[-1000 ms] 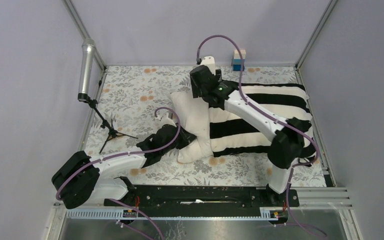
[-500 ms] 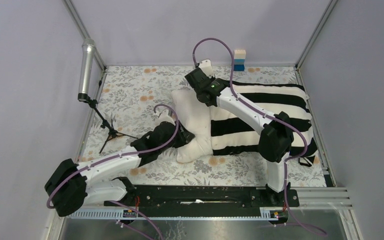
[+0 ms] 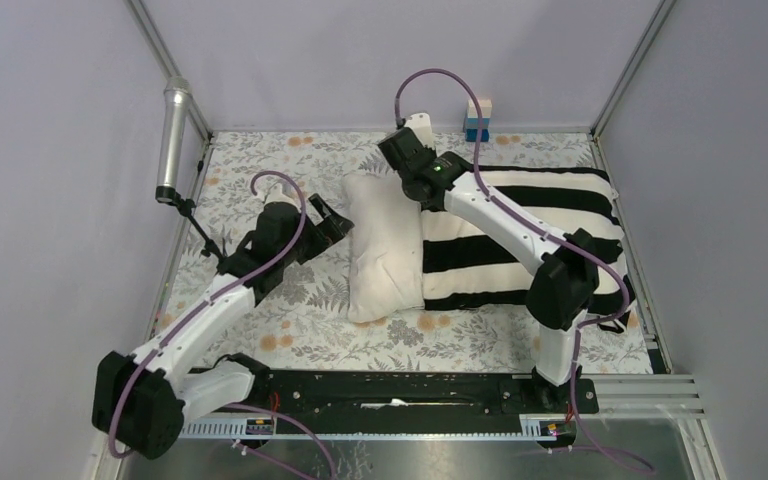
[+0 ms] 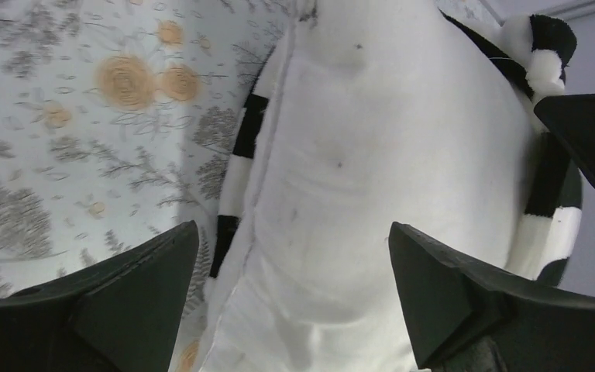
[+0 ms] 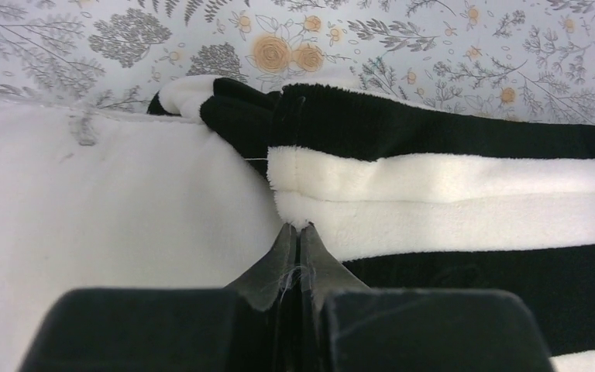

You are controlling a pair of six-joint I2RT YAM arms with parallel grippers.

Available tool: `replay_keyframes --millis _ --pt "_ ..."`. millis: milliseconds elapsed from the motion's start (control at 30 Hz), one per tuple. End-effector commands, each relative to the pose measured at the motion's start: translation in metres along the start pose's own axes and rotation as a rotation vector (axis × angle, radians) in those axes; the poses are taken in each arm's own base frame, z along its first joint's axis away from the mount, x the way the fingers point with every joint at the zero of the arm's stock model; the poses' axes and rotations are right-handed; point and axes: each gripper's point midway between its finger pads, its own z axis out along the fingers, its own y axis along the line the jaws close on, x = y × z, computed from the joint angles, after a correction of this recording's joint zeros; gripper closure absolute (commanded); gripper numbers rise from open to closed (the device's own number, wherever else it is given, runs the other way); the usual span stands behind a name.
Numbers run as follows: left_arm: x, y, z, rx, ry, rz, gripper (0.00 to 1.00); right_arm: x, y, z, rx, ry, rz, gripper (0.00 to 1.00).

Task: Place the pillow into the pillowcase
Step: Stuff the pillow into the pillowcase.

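One end of the pillow (image 3: pixel 385 250) sticks out leftward from the striped pillowcase (image 3: pixel 520 230) on the desk (image 3: pixel 260 190), facing the nearer left fingers (image 3: pixel 332 225), spread wide just beside it, while the right fingers (image 5: pixel 297 240) are pressed together at its far hem.

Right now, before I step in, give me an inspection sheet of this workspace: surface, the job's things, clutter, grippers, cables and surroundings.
Surface: floral-printed table covering, lying flat.
Job's things: plump cream fabric pillow, its right part inside the black-and-white striped pillowcase, its left end sticking out.
Clutter: silver microphone on a black tripod at the left edge; blue-and-white block at the far edge.
Grippers: left gripper open at the pillow's left end, holding nothing; right gripper shut on the pillowcase's white hem.
Cables: purple cables, one looping over each wrist.
Surroundings: plain grey walls; metal frame posts.
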Motion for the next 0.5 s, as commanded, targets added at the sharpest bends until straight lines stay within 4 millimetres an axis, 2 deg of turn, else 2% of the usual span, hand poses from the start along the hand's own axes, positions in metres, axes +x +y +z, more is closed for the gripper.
replay_keyframes --millis 0,67,167,233,267,300,367,400,467 --pt "-0.007 -0.034 0.020 0.189 0.040 -0.033 0.01 -0.023 0.010 -0.032 -0.149 -0.048 0.105 1.00" --pt "-0.017 -0.049 0.030 0.301 0.021 -0.085 0.01 -0.023 0.013 -0.036 -0.172 -0.050 0.121 1.00" --pt "-0.029 -0.062 0.050 0.361 -0.010 -0.086 0.01 -0.023 0.011 -0.038 -0.175 -0.050 0.124 1.00" --pt "-0.017 -0.057 0.081 0.335 0.064 -0.098 0.01 -0.024 0.015 -0.040 -0.195 -0.045 0.125 1.00" --pt "-0.012 -0.060 0.090 0.351 0.091 -0.125 0.06 -0.024 0.020 -0.041 -0.215 -0.040 0.130 1.00" --pt "-0.005 -0.065 0.095 0.381 0.111 -0.153 0.17 -0.027 0.028 -0.044 -0.242 -0.041 0.136 1.00" --pt "0.008 -0.090 0.097 0.456 0.133 -0.170 0.48 -0.032 0.053 -0.059 -0.308 -0.046 0.133 1.00" --pt "0.018 -0.106 0.096 0.475 0.155 -0.153 0.68 -0.037 0.070 -0.072 -0.342 -0.059 0.121 1.00" --pt "0.046 -0.136 0.091 0.495 0.213 -0.114 0.96 -0.051 0.108 -0.108 -0.414 -0.109 0.085 1.00"
